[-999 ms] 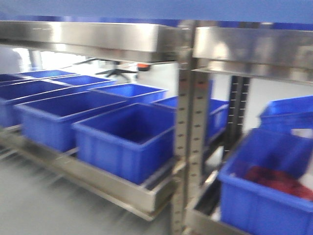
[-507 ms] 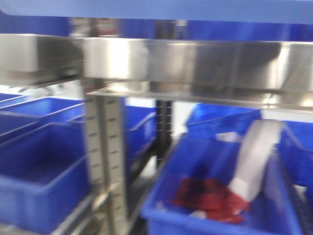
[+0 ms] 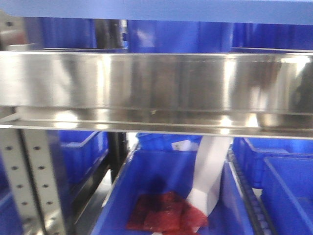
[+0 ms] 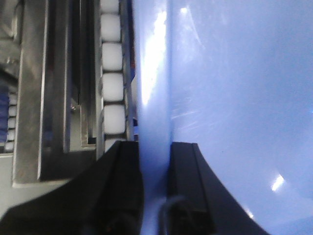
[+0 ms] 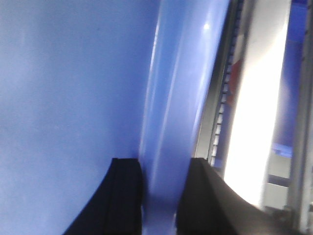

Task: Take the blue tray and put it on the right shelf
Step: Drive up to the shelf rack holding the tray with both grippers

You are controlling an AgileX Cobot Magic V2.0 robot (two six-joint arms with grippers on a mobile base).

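The light periwinkle-blue tray (image 3: 156,9) spans the top of the front view as a flat band, held above the steel rail. In the left wrist view my left gripper (image 4: 155,161) is shut on the tray's rim, and the glossy tray floor (image 4: 234,98) fills the right. In the right wrist view my right gripper (image 5: 165,176) is shut on the opposite rim, with the tray (image 5: 73,98) filling the left. The right shelf (image 3: 156,88) shows as a broad shiny stainless front rail straight ahead, with a perforated upright (image 3: 27,186) at lower left.
Below the rail a deep blue bin (image 3: 171,196) holds red cloth (image 3: 166,213) and a white strip (image 3: 210,171). More dark-blue bins stand at the right (image 3: 288,186) and left (image 3: 80,152). A white roller track (image 4: 113,73) runs beside the tray's left rim.
The front view has swung right along the rack: the upright has moved from the middle to the far left, and the right shelf's rail and the bin with red cloth are now centred.
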